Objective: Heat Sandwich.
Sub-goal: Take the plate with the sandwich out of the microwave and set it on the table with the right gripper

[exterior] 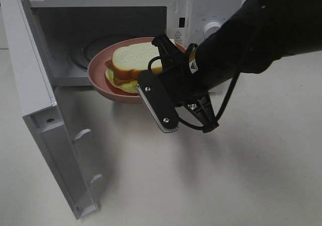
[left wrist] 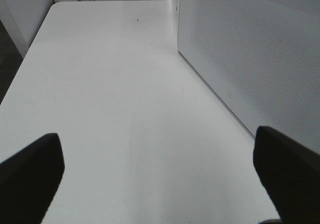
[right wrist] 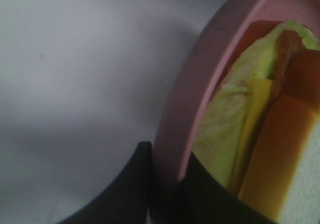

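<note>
The sandwich (exterior: 132, 60), white bread over green lettuce and reddish filling, lies on a round pink plate (exterior: 98, 77) at the mouth of the open microwave (exterior: 211, 14). My right gripper (exterior: 153, 79) is shut on the plate's right rim. In the right wrist view its fingers (right wrist: 135, 184) pinch the pink plate rim (right wrist: 200, 84), with the sandwich (right wrist: 270, 134) just beyond. My left gripper (left wrist: 160, 184) is open over bare table beside the microwave's open door, holding nothing; it does not show in the exterior high view.
The microwave door (exterior: 45, 115) swings wide to the left and reaches toward the table's front. A glass turntable (exterior: 88, 52) sits inside the cavity behind the plate. White table (exterior: 241, 175) stretches to the front and right.
</note>
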Robot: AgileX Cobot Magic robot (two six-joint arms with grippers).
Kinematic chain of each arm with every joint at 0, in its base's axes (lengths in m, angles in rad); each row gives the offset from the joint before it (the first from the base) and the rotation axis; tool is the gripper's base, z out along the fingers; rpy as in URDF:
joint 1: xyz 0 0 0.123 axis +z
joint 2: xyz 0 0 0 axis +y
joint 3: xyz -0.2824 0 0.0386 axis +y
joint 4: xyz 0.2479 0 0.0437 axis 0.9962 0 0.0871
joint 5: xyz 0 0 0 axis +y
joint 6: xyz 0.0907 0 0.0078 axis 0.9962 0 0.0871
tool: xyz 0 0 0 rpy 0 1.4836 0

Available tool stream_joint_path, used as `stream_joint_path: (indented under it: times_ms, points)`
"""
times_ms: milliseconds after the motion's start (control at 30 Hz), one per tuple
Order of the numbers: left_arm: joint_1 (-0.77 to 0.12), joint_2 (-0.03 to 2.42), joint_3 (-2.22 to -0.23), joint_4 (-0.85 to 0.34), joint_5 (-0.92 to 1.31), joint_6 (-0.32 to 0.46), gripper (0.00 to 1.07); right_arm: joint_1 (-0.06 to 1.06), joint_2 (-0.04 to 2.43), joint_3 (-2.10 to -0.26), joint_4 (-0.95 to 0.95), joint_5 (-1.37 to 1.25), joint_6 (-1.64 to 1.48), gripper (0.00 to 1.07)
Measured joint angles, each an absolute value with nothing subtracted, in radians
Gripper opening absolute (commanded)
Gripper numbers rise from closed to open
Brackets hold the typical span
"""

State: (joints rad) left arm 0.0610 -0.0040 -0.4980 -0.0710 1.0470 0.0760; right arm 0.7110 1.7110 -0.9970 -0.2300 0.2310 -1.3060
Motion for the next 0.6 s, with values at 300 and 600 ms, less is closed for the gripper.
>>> stream_joint_path:
  times_ms: [300, 600]
  points:
    - [0.061, -0.004, -0.498, -0.071, 1.047, 0.076, 0.98, 0.711, 1.59, -0.884, -0.23, 0.231, -1.306, 0.0]
    - [0.061, -0.004, -0.498, -0.071, 1.047, 0.076, 0.98, 0.711, 1.432, -0.755, -0.23, 0.243, -1.302, 0.0]
